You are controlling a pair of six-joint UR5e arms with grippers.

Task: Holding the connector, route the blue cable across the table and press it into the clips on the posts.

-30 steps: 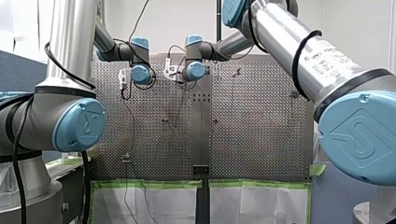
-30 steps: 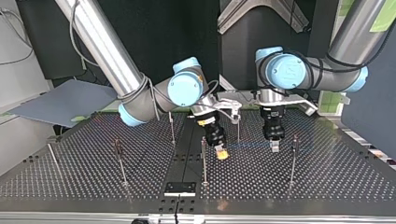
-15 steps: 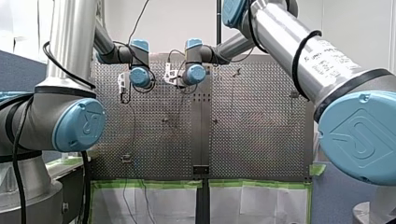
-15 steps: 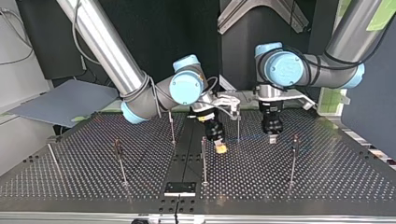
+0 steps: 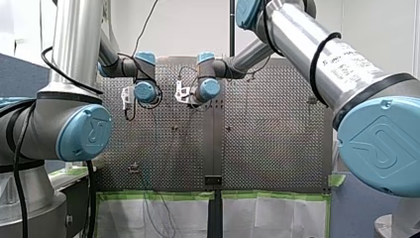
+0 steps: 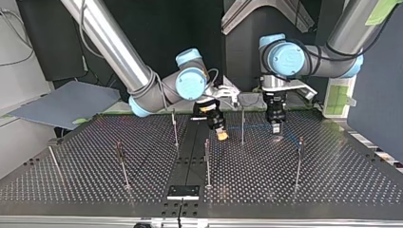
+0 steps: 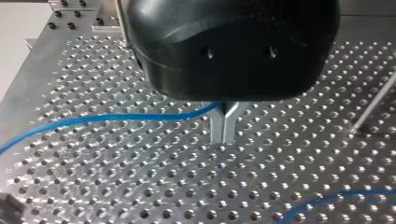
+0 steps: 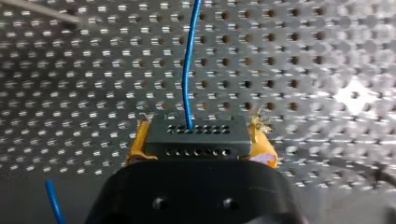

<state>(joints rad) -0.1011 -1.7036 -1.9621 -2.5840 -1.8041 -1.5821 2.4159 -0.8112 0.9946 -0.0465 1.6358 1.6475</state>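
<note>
My left arm [image 6: 309,57] enters the top view at upper right and bends down at the wrist. My left gripper [image 6: 275,128] points straight down, low over the table [image 6: 332,180], a little right of centre. In the left wrist view its metal fingers [image 7: 224,126] are pressed together, and the cable [image 7: 93,119] runs in from the side and is pinched between them near their roots.

My right arm [image 6: 114,47] slants in from the upper left of the top view. My right gripper [image 6: 221,135] tilts down near the middle, between two posts [image 6: 242,126]. In the right wrist view its yellow pads [image 8: 140,144] are clamped on the connector [image 8: 196,137], one pad on each end.

The connector is a black block with two rows of small holes in its face. The cable is thin and blue. It leaves the connector's upper row and runs ahead of the gripper over the holed plate. In the top view a faint blue line spans the two grippers. It passes the post between them, but I cannot tell whether it sits in a clip.
</note>
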